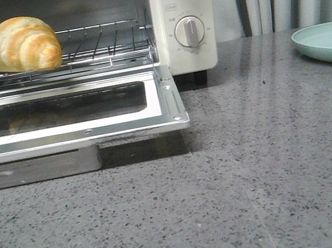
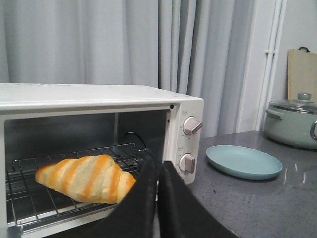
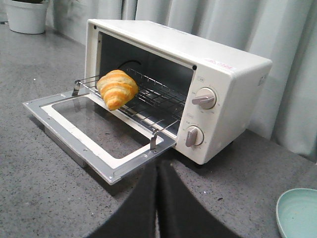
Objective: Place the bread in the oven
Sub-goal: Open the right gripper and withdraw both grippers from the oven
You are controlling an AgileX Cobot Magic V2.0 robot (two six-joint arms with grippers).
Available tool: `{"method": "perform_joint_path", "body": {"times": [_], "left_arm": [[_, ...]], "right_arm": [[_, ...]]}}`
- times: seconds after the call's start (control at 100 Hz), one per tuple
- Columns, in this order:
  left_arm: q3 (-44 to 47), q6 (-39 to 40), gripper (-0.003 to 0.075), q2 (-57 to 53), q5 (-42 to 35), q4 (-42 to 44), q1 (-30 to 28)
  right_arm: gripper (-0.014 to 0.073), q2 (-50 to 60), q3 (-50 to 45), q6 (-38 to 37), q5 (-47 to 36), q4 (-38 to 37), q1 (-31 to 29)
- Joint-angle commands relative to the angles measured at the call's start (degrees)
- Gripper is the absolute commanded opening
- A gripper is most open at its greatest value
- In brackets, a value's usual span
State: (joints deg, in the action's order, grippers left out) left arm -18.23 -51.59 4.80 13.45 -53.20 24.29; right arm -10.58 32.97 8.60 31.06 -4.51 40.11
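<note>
The bread (image 1: 19,45), a golden-brown croissant roll with cream stripes, lies on the wire rack (image 1: 102,45) inside the cream-white oven (image 1: 187,6). The glass drop-down door (image 1: 75,113) hangs open and flat. The bread also shows in the left wrist view (image 2: 84,178) and the right wrist view (image 3: 116,88). My left gripper (image 2: 158,166) is shut and empty, back from the oven's front right corner. My right gripper (image 3: 157,166) is shut and empty, just in front of the open door's corner. Neither gripper shows in the front view.
A pale green plate (image 1: 331,42) sits on the grey counter right of the oven; it also shows in the left wrist view (image 2: 242,161). A green lidded pot (image 2: 292,121) stands farther right. A white plant pot (image 3: 25,15) is far beyond the oven. Curtains hang behind.
</note>
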Motion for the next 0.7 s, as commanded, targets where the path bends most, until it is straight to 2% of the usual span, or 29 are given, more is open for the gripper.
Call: {"method": "perform_joint_path", "body": {"times": [0.0,0.55,0.64,0.69], "left_arm": [[-1.59,0.36,-0.0021,0.73,-2.63,-2.19,-0.26],[-1.35,0.36,-0.0021,0.73,-2.70,-2.19,-0.26],[-0.24,-0.22,-0.0021,0.37,-4.51,2.28,-1.44],[0.48,0.58,-0.0021,0.24,-5.17,8.58,-2.49]], "right_arm": [[-0.0059,-0.61,1.02,-0.25,-3.40,-0.84,-0.34],[-0.0060,-0.61,0.72,-0.25,-3.40,-0.84,-0.34],[-0.0059,-0.61,0.72,-0.25,-3.40,-0.84,-0.34],[-0.0060,-0.61,0.72,-0.25,-3.40,-0.84,-0.34]]}}
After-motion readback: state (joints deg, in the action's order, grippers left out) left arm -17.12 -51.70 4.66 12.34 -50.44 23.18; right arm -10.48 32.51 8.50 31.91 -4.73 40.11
